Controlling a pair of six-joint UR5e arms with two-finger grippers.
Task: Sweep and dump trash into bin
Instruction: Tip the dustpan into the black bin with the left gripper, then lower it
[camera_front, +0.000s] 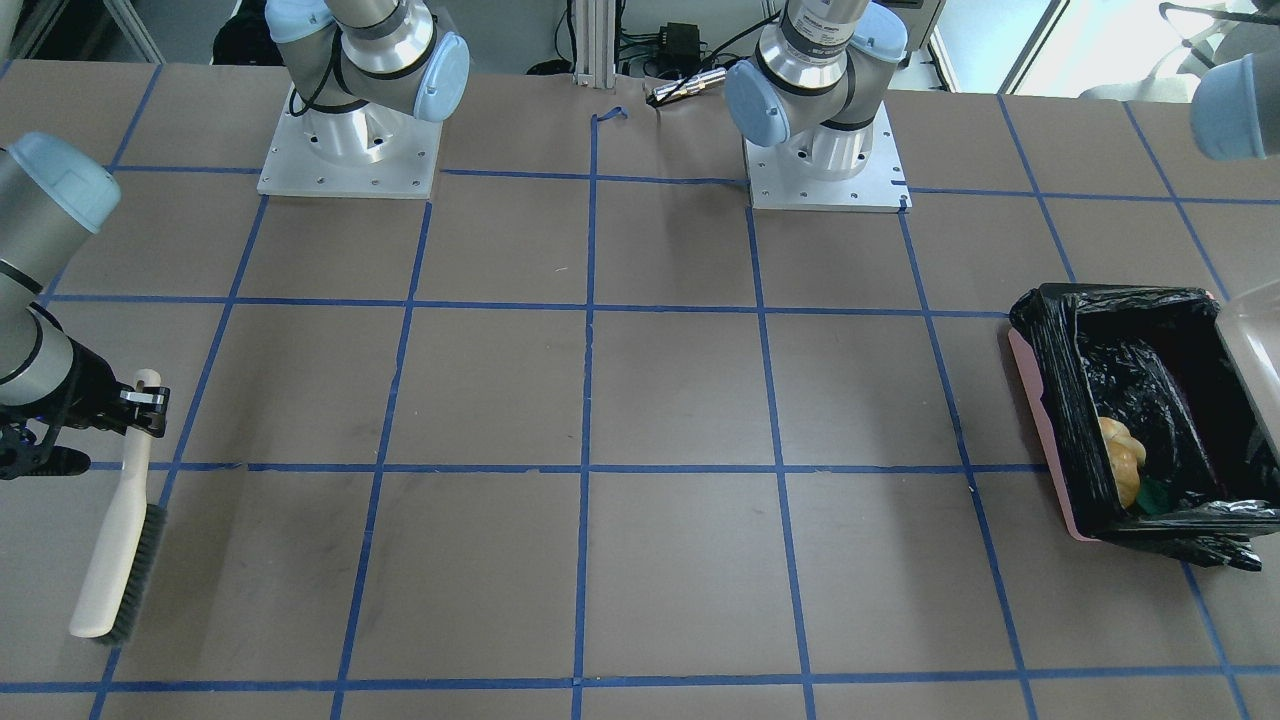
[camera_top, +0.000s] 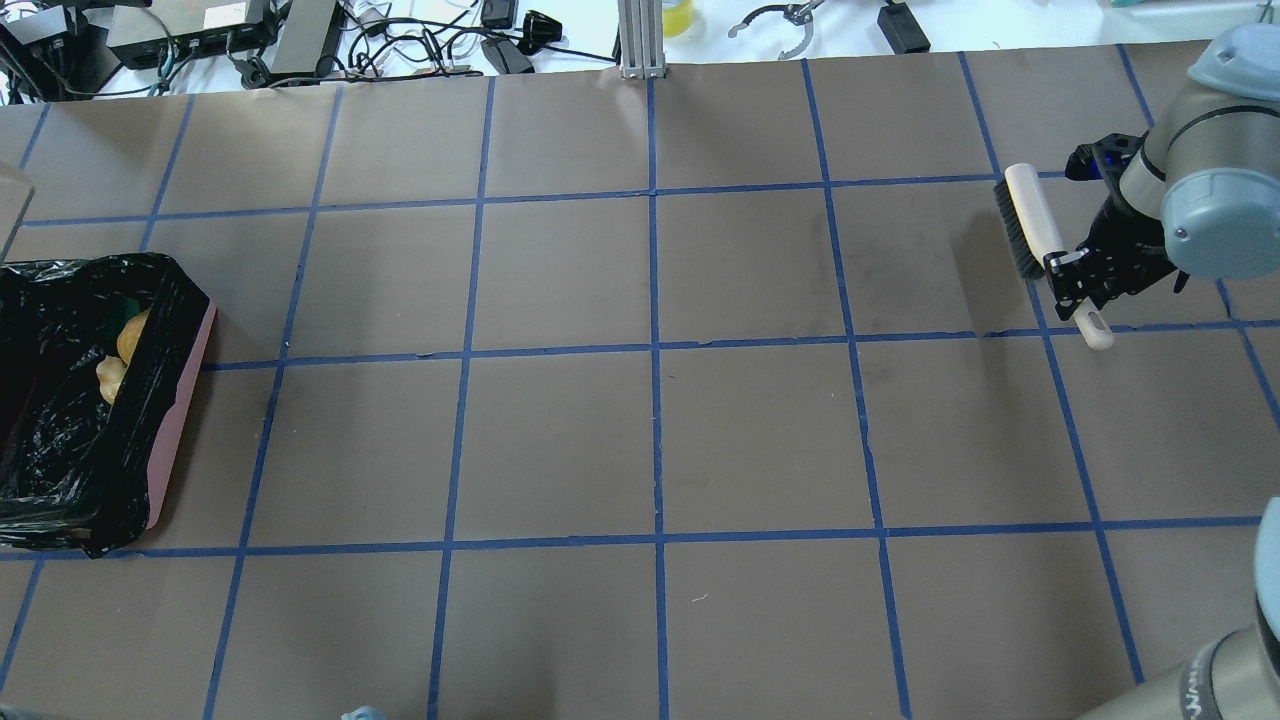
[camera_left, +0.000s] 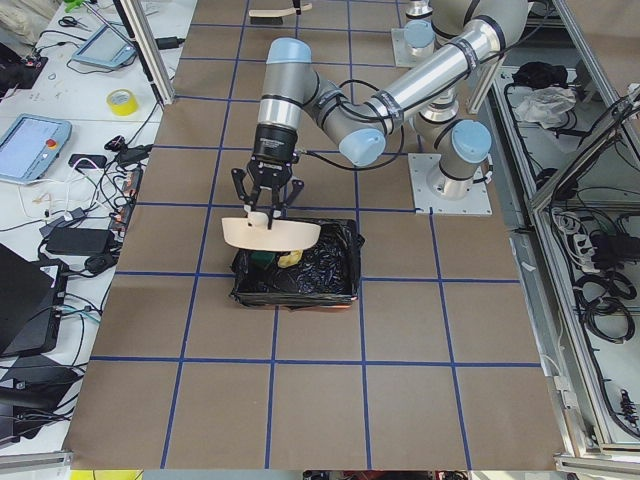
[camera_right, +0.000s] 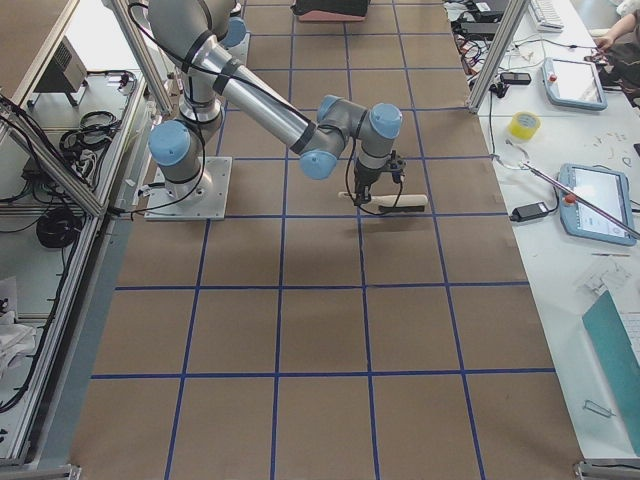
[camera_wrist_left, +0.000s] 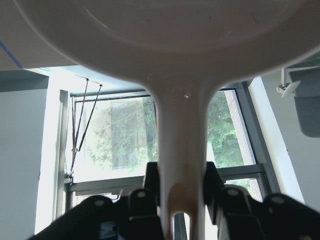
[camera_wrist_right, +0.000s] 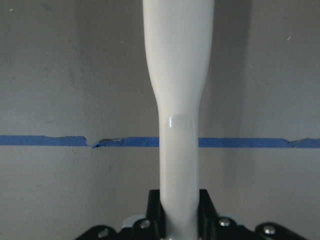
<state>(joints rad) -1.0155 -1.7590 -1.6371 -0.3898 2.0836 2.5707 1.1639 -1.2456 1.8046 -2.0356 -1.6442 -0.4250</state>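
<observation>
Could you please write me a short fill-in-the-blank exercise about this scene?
The right gripper is shut on the handle of the ____. The left gripper holds the dustpan over the ____. A golden-brown lump lies inside the pink bin, lined with a ____ bag.
Missing: brush, bin, black.

table (camera_top: 650, 440): brown, blue tape grid (camera_top: 655, 350) | on it: black-lined pink bin (camera_top: 178, 415) at robot's left end, two arm bases (camera_front: 345, 160)

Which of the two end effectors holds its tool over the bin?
The left end effector: its dustpan hangs over the bin, while the right end effector holds a brush far from it.
</observation>
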